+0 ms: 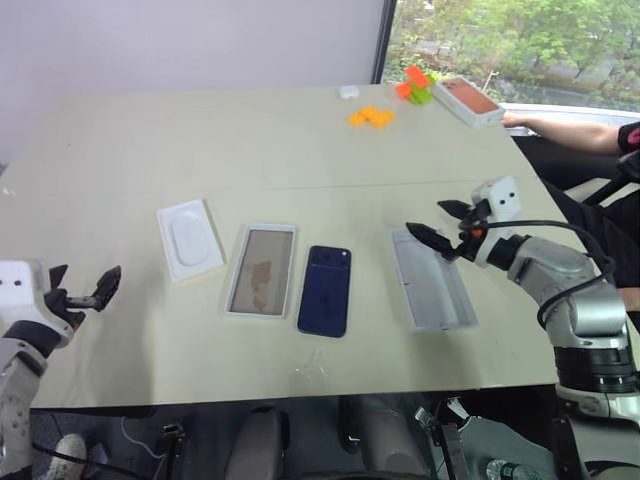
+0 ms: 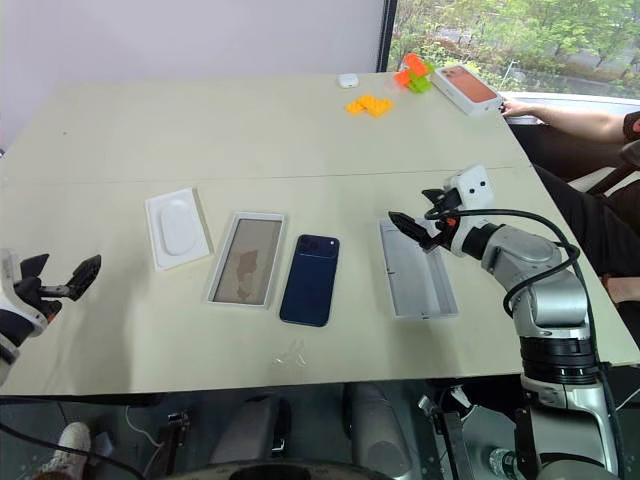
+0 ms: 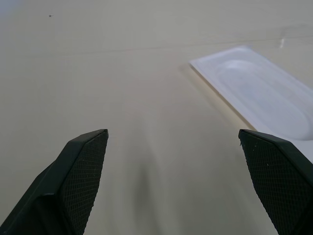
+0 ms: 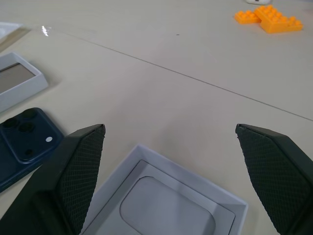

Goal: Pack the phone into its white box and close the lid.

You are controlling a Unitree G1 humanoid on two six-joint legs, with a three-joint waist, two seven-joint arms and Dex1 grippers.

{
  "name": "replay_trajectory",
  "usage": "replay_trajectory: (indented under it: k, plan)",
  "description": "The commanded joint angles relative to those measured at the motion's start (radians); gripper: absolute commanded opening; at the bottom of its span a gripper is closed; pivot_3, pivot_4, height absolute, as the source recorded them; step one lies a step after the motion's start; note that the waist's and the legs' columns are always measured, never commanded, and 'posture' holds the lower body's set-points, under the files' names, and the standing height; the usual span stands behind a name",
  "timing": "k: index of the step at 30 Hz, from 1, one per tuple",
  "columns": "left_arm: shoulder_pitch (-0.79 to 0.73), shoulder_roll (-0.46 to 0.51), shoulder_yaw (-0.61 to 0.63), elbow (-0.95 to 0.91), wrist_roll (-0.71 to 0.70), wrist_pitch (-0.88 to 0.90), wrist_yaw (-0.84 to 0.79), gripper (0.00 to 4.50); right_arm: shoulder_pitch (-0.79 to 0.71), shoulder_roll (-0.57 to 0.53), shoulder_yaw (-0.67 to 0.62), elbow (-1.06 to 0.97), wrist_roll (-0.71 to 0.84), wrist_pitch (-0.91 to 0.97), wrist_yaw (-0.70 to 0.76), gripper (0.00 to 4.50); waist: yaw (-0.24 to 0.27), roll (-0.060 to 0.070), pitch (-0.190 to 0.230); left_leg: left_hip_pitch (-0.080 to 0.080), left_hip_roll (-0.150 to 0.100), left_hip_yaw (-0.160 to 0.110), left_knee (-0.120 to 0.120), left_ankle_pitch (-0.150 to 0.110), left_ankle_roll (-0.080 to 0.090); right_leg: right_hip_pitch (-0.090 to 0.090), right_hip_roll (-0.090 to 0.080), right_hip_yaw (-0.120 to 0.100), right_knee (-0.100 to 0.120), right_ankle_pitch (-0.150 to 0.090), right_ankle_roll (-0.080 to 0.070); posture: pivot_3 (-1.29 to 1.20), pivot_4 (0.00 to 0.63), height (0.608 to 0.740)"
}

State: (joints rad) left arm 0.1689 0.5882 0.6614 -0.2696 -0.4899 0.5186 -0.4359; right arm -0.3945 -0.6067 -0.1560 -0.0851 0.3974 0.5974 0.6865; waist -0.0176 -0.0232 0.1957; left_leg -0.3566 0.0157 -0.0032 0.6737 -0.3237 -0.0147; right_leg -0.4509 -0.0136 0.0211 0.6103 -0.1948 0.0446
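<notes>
Navy phone [image 1: 325,290]: lying flat on the table [image 1: 200,130], back up, camera cluster at the far corner; not in any tray, not touched by either gripper.
White box [image 1: 262,270]: just left of the phone, lying parallel to it, open side up, nothing inside.
Lid [image 1: 432,285]: right of the phone with a gap between them, upside down, pale grey inside showing.
Progress: by the look of things, nothing packed yet; all parts laid out separately.
Left to do: judged as lifting the phone, setting it into the white box, then turning the lid over and seating it on top.
Right gripper [image 1: 428,220]: right of the phone, poised above the far end of the lid, fingers spread wide, nothing between them, no contact with the lid visible.
Right arm pose: forearm reaching in from the right edge of the table, wrist angled toward the phone, pointing nearly level.
Left gripper [image 1: 83,272]: well left of the phone, beyond the white box, near the table's left edge; fingers spread wide, nothing held.
Left arm pose: held low and out to the side, pointing forward across bare tabletop.
Oval-recess insert [image 1: 190,238]: left of the phone, past the white box, slightly farther back.
</notes>
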Motion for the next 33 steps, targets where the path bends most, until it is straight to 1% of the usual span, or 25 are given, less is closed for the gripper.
replay_trajectory:
  k: [1, 6, 13, 14, 17, 19, 21, 25, 27, 29, 30, 32, 33]
  plan:
    - [-0.004, 0.021, 0.03, -0.015, -0.01, -0.004, -0.003, 4.5, -0.014, 0.005, -0.005, -0.058, 0.017, -0.001, -0.009, 4.47, 0.0, 0.0, 0.0, 0.0, 0.0, 0.0, 0.0, 0.0, 0.0, 0.0, 0.0, 0.0, 0.0, 0.0, 0.0, 0.0, 0.15, 0.74]
    - [-0.035, 0.037, 0.006, 0.024, 0.0, -0.011, -0.016, 4.5, -0.006, 0.005, -0.012, -0.103, 0.031, 0.016, -0.02, 4.47, -0.001, 0.0, 0.0, 0.0, 0.0, 0.0, 0.0, 0.0, 0.0, 0.0, 0.001, 0.0, 0.001, 0.0, 0.0, 0.0, 0.15, 0.74]
    - [-0.071, 0.018, -0.031, 0.021, 0.003, -0.011, -0.003, 4.5, -0.034, 0.01, 0.018, -0.1, 0.018, 0.004, -0.021, 4.47, -0.002, 0.0, 0.0, 0.0, 0.0, 0.0, 0.001, 0.0, 0.0, 0.0, 0.001, 0.0, 0.001, 0.0, 0.0, 0.0, 0.15, 0.74]
    - [-0.069, 0.011, -0.037, 0.009, 0.004, -0.009, 0.004, 4.5, -0.032, 0.006, 0.017, -0.095, 0.018, -0.002, -0.014, 4.47, -0.003, 0.0, 0.0, 0.0, 0.0, 0.0, 0.001, 0.0, 0.0, 0.0, 0.001, 0.001, 0.001, 0.0, 0.0, 0.0, 0.15, 0.74]
    - [-0.074, -0.028, -0.059, -0.033, -0.027, 0.011, 0.023, 4.5, -0.065, 0.014, 0.08, -0.1, -0.008, -0.023, 0.002, 4.47, -0.003, 0.0, 0.0, 0.001, 0.0, 0.001, 0.001, 0.0, 0.0, 0.0, 0.001, 0.001, 0.002, 0.001, 0.0, 0.0, 0.15, 0.74]
    - [-0.062, -0.046, -0.087, -0.079, -0.03, 0.028, 0.031, 4.5, -0.072, 0.007, 0.091, -0.103, -0.011, -0.038, 0.017, 4.47, -0.003, 0.0, 0.0, 0.001, 0.0, 0.001, 0.001, 0.0, 0.0, 0.0, 0.001, 0.001, 0.002, 0.001, 0.0, 0.0, 0.15, 0.74]
    - [-0.036, -0.066, -0.111, -0.128, -0.063, 0.065, 0.025, 4.5, -0.07, 0.006, 0.1, -0.12, -0.006, -0.042, 0.029, 4.47, -0.001, 0.0, 0.0, 0.0, 0.0, 0.0, 0.001, 0.0, 0.0, 0.0, 0.001, 0.001, 0.002, 0.001, 0.001, 0.0, 0.15, 0.74]
    - [0.011, -0.124, -0.075, -0.192, -0.224, 0.18, 0.041, 4.5, -0.054, 0.013, 0.154, -0.172, -0.018, -0.04, 0.037, 4.47, -0.001, 0.0, 0.0, 0.0, 0.0, 0.0, 0.001, 0.0, 0.0, 0.0, 0.0, 0.001, 0.002, 0.003, 0.0, 0.0, 0.15, 0.74]
    - [0.034, -0.154, -0.062, -0.229, -0.295, 0.239, 0.082, 4.5, -0.041, -0.003, 0.174, -0.196, -0.017, -0.043, 0.067, 4.47, -0.003, 0.0, 0.0, 0.0, 0.0, 0.0, 0.002, 0.0, 0.0, 0.0, 0.0, 0.001, 0.002, 0.002, 0.001, 0.0, 0.15, 0.74]
    - [0.038, -0.182, -0.05, -0.245, -0.334, 0.278, 0.145, 4.5, -0.029, -0.021, 0.184, -0.227, 0.002, -0.039, 0.11, 4.47, -0.002, 0.0, 0.0, 0.0, 0.0, 0.0, 0.002, 0.0, 0.0, 0.0, 0.0, 0.001, 0.002, 0.002, 0.002, 0.0, 0.15, 0.74]
    - [0.034, -0.199, -0.042, -0.245, -0.359, 0.295, 0.181, 4.5, -0.022, -0.03, 0.189, -0.242, 0.007, -0.042, 0.131, 4.47, -0.002, 0.0, 0.0, 0.0, 0.0, 0.0, 0.003, 0.0, 0.0, 0.0, 0.001, 0.001, 0.003, 0.001, 0.002, 0.0, 0.15, 0.74]
    - [0.008, -0.231, -0.021, -0.208, -0.452, 0.357, 0.26, 4.5, -0.01, -0.03, 0.207, -0.284, 0.024, -0.03, 0.157, 4.47, 0.0, 0.0, 0.0, 0.001, 0.0, -0.001, 0.004, 0.0, 0.0, 0.001, 0.001, 0.0, 0.003, 0.001, 0.001, 0.0, 0.15, 0.74]
    - [0.002, -0.236, -0.03, -0.201, -0.461, 0.377, 0.282, 4.5, -0.005, -0.026, 0.212, -0.298, 0.03, -0.024, 0.161, 4.47, 0.0, -0.001, 0.0, 0.001, 0.0, -0.001, 0.006, 0.0, 0.0, 0.002, 0.002, 0.0, 0.004, 0.0, 0.0, 0.0, 0.15, 0.74]
